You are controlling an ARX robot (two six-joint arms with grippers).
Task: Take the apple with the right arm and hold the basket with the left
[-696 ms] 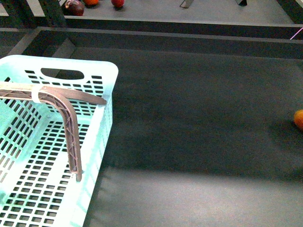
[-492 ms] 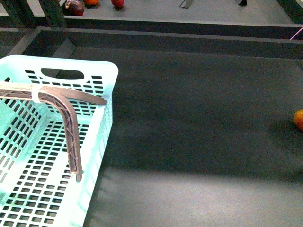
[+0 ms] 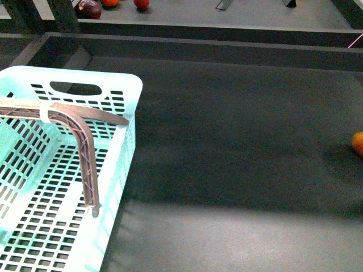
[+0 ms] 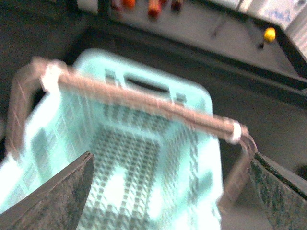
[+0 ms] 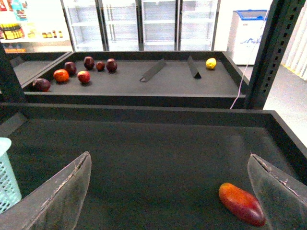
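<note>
The pale mint-green basket [image 3: 122, 170] stands at the near left of the dark tray, and the blurred left wrist view shows it too, as basket [image 4: 201, 103]. My left gripper [image 3: 110, 167] is open at the basket's near side. One finger stands at the left of the left wrist view and the other at the right. My left gripper [image 4: 168, 191] looks down into the basket. The apple [image 3: 358, 143], red with an orange blush, lies at the far right edge of the tray. In the right wrist view the apple [image 5: 242, 203] looks elongated. My right gripper [image 5: 168, 191] is open above the tray, short of the apple, holding nothing.
A raised back shelf [image 5: 144, 88] holds a dark purple fruit [image 5: 41, 85], an orange fruit [image 5: 61, 75], several red fruits [image 5: 84, 76], a lemon [image 5: 211, 63] and two dark wedges [image 5: 153, 70]. Tray walls [image 3: 198, 45] bound the surface. A dark post [image 5: 276, 48] rises at the right.
The basket and its handle have shifted a hair to the right. The apple has not moved.
</note>
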